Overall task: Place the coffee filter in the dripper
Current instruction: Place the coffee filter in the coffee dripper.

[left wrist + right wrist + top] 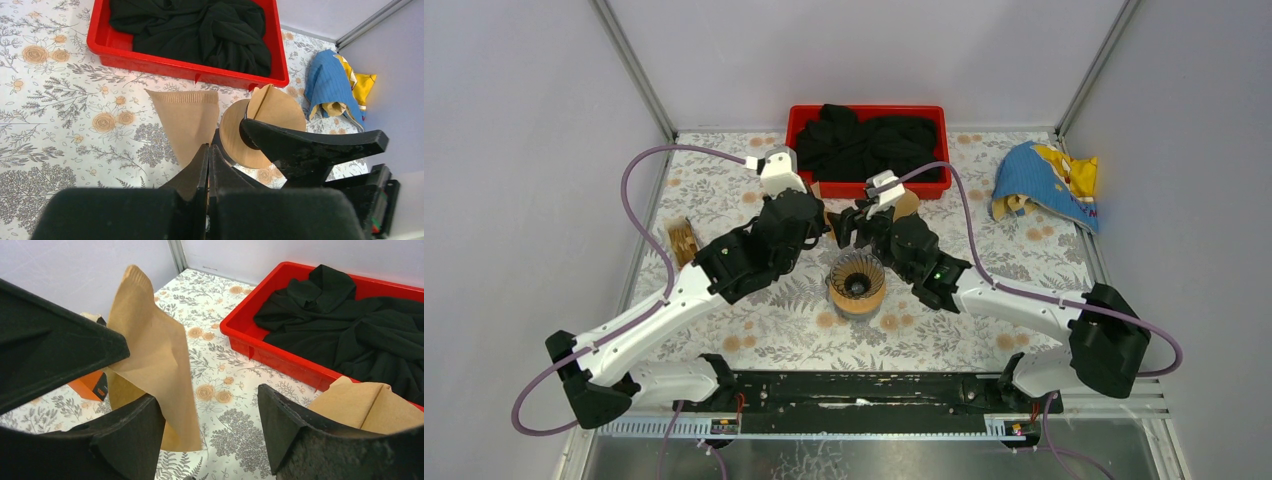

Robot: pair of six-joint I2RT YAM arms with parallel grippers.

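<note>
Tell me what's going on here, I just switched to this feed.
The left gripper is shut on a brown paper coffee filter, holding it up just behind the dripper. The dripper's ribbed inside is bare, so no filter is in it yet. The right gripper is open close beside that filter. A second brown filter sits just outside one of its fingers, and I cannot tell whether they touch.

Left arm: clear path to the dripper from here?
Probably yes. The left gripper, shut on the filter, sits just beyond the dripper, whose top is uncovered. The open right gripper crowds it closely, though.
</note>
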